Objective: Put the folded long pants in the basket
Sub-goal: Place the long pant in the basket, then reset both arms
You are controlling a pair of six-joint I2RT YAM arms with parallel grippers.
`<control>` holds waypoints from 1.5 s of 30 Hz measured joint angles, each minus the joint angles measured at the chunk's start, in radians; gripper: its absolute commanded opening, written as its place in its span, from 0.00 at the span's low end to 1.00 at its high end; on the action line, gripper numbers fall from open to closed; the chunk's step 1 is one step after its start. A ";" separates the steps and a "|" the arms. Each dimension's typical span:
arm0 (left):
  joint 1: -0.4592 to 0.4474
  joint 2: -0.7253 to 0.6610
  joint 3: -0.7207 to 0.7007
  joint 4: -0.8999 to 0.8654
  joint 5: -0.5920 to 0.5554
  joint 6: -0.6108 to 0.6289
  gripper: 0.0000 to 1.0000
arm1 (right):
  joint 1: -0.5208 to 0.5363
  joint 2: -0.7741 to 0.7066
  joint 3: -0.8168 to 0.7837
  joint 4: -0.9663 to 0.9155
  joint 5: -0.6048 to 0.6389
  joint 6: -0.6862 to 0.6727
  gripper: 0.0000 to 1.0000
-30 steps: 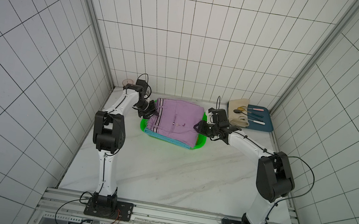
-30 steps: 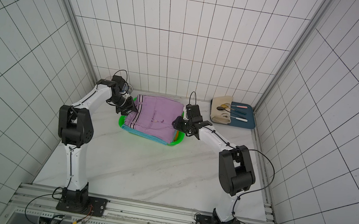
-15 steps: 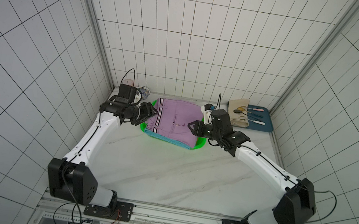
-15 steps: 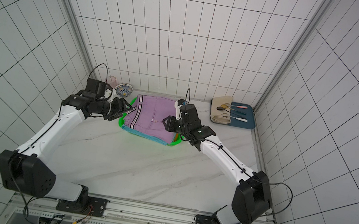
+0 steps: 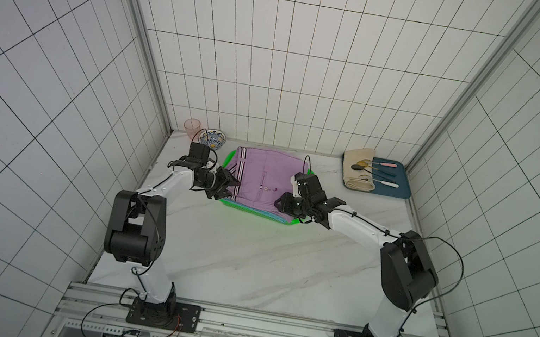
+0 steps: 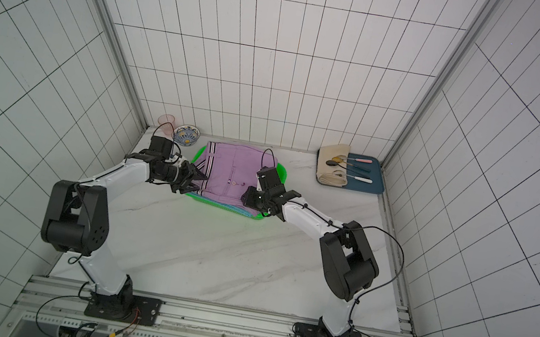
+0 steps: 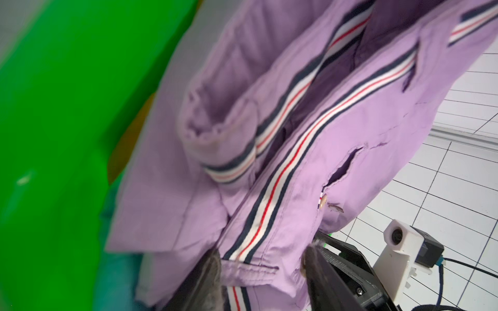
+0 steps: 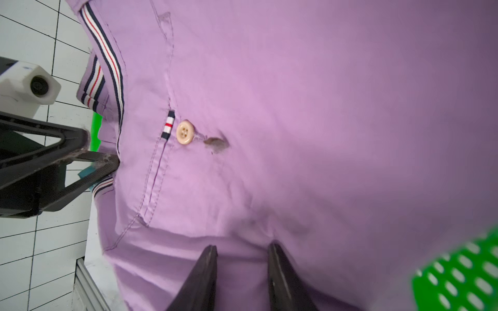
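Lilac folded long pants (image 8: pixel 310 94) fill the view, 1 cream button (image 8: pixel 184 132) showing; the right claw (image 8: pixel 242 246) sits against their fabric.

Mostly hidden beneath lilac pants (image 5: pixel 260 175): basket (image 5: pixel 229 203).

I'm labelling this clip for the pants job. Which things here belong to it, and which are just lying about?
Belong: lilac pants, folded pairs beneath, green basket, left gripper, right gripper.
Lying about: pink cup, patterned bowl, blue tray, cream cloth, cutlery.
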State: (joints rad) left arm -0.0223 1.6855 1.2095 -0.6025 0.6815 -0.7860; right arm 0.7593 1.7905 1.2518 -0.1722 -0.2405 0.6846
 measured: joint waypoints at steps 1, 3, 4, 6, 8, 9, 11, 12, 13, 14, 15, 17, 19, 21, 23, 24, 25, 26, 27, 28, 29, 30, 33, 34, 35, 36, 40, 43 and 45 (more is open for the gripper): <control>0.000 -0.022 0.000 -0.012 -0.003 -0.007 0.54 | 0.001 -0.020 -0.002 -0.019 0.008 0.004 0.36; -0.003 -0.060 0.012 -0.040 -0.007 -0.020 0.55 | 0.003 -0.071 0.000 -0.067 0.033 0.005 0.39; -0.006 -0.073 0.034 -0.061 -0.011 -0.029 0.56 | 0.006 -0.102 0.003 -0.093 0.049 0.002 0.40; -0.018 -0.084 0.108 -0.092 -0.027 -0.040 0.59 | 0.007 -0.153 0.033 -0.149 0.096 -0.011 0.44; -0.031 -0.083 0.200 -0.099 -0.041 -0.049 0.61 | 0.005 -0.175 0.108 -0.190 0.138 -0.035 0.44; -0.035 -0.082 0.248 -0.091 -0.046 -0.055 0.61 | -0.001 -0.175 0.160 -0.198 0.159 -0.051 0.44; -0.043 -0.071 0.325 -0.063 -0.056 -0.060 0.61 | -0.011 -0.158 0.245 -0.198 0.183 -0.078 0.43; -0.043 -0.055 0.359 -0.044 -0.058 -0.062 0.61 | -0.023 -0.140 0.286 -0.193 0.191 -0.092 0.42; -0.043 -0.027 0.395 -0.022 -0.059 -0.063 0.61 | -0.040 -0.113 0.323 -0.185 0.199 -0.106 0.41; -0.043 0.010 0.430 -0.003 -0.059 -0.061 0.61 | -0.055 -0.084 0.348 -0.176 0.205 -0.116 0.40; -0.042 0.059 0.466 0.016 -0.056 -0.060 0.61 | -0.074 -0.047 0.369 -0.161 0.210 -0.126 0.40; -0.042 0.174 0.531 0.040 -0.050 -0.051 0.61 | -0.109 0.043 0.394 -0.142 0.217 -0.135 0.38; -0.042 0.309 0.592 0.047 -0.043 -0.042 0.61 | -0.144 0.155 0.401 -0.131 0.213 -0.137 0.35; -0.043 0.430 0.629 0.042 -0.039 -0.034 0.60 | -0.167 0.254 0.401 -0.132 0.198 -0.132 0.34; -0.045 0.523 0.643 0.037 -0.025 -0.032 0.61 | -0.186 0.326 0.401 -0.119 0.163 -0.118 0.34; -0.047 0.555 0.647 0.032 -0.022 -0.032 0.61 | -0.192 0.331 0.401 -0.102 0.156 -0.117 0.34; -0.048 0.569 0.655 0.035 -0.011 -0.026 0.61 | -0.194 0.320 0.401 -0.101 0.155 -0.116 0.34; -0.048 0.568 0.665 0.027 -0.014 -0.026 0.62 | -0.195 0.308 0.401 -0.103 0.155 -0.116 0.34; -0.048 0.561 0.674 0.019 -0.017 -0.026 0.62 | -0.196 0.296 0.401 -0.105 0.155 -0.117 0.34; -0.049 0.552 0.679 0.011 -0.021 -0.026 0.63 | -0.198 0.283 0.400 -0.110 0.154 -0.117 0.35; -0.050 0.541 0.680 0.006 -0.026 -0.027 0.65 | -0.199 0.272 0.399 -0.118 0.154 -0.118 0.35; -0.051 0.528 0.679 -0.004 -0.032 -0.027 0.68 | -0.201 0.256 0.398 -0.128 0.154 -0.120 0.36; -0.057 0.441 0.635 -0.022 -0.057 -0.035 0.90 | -0.204 0.162 0.370 -0.150 0.154 -0.139 0.40; -0.060 0.385 0.599 -0.023 -0.074 -0.036 0.97 | -0.204 0.109 0.346 -0.151 0.159 -0.151 0.42; -0.062 0.322 0.557 -0.020 -0.094 -0.034 0.97 | -0.204 0.048 0.315 -0.146 0.160 -0.163 0.42; -0.063 0.230 0.497 -0.011 -0.121 -0.035 0.97 | -0.204 -0.040 0.259 -0.126 0.172 -0.183 0.44; -0.071 -0.240 0.203 0.127 -0.290 -0.023 0.98 | -0.194 -0.447 -0.061 0.046 0.299 -0.298 0.54; -0.076 -0.607 -0.083 0.336 -0.463 0.004 0.98 | -0.192 -0.692 -0.374 0.274 0.428 -0.433 0.66; -0.077 -0.795 -0.308 0.522 -0.572 0.040 0.98 | -0.192 -0.768 -0.586 0.418 0.501 -0.536 0.91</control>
State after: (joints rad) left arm -0.0990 0.8902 0.9016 -0.0803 0.1093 -0.7464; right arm 0.5678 1.0225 0.6659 0.2462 0.2604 0.1490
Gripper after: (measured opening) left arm 0.983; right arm 0.716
